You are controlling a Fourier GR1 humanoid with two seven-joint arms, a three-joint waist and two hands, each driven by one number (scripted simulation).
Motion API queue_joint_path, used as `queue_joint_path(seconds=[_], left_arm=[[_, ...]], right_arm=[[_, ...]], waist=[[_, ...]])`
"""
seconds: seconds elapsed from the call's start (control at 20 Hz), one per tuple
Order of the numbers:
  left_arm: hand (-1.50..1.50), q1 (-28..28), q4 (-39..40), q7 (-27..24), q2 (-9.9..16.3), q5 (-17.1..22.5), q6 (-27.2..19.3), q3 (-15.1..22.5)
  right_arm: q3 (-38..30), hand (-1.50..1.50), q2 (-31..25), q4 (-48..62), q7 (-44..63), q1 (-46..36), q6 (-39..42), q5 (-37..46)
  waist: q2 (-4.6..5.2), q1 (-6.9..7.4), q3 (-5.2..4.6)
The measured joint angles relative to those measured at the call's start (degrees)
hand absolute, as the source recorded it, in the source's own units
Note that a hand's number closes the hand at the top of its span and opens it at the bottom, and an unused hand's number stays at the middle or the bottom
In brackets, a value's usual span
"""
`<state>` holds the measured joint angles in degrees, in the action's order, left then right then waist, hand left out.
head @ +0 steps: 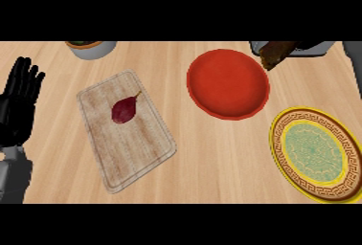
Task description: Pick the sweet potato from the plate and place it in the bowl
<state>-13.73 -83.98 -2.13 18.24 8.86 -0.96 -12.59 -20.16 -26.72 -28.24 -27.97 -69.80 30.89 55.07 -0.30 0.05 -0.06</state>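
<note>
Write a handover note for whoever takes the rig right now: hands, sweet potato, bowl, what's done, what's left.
Left hand: open, fingers up, resting at the view's left edge, holding nothing.
Right hand: not in view.
Sweet potato: lies on the board, left of the red bowl. It is not on the plate, which sits at the right, nearer the robot than the bowl.
Done: nothing yet; the sweet potato is not picked.
Left: grasp it, carry it to the bowl, release it there.

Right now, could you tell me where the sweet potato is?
In the head view, the sweet potato lies on the wooden cutting board, left of the red bowl.
</note>
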Motion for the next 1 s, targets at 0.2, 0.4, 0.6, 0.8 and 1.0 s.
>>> queue_joint_path(seconds=[0.2,0.4,0.6,0.8,1.0], left_arm=[[0.0,-1.1,0.4,0.2,-0.3,-0.5,-0.5,0.2],[0.0,-1.6,-0.5,1.5,0.0,-0.2,-0.3,0.0],[0.0,-2.3,-0.1,1.6,-0.2,-0.3,-0.2,0.2],[0.0,-2.1,-0.9,1.8,0.4,0.4,0.7,-0.4],[0.0,-2.0,-0.9,1.4,0.2,0.1,0.9,-0.1]], right_arm=[[1.9,1.5,4.8,-3.3,2.3,3.8,-2.2,0.1],[4.8,1.5,9.1,-5.1,5.3,7.4,-8.5,2.5],[4.3,-1.5,12.3,-2.0,10.5,8.9,-14.0,3.2],[2.1,-1.5,14.2,1.5,12.7,9.2,-15.4,1.1],[-1.7,-1.5,16.1,4.0,10.7,10.2,-17.0,-3.2]], waist=[[0.12,-0.1,0.03],[0.25,0.27,0.04],[0.53,0.77,0.06],[0.64,1.11,0.08],[0.82,1.36,0.11]])
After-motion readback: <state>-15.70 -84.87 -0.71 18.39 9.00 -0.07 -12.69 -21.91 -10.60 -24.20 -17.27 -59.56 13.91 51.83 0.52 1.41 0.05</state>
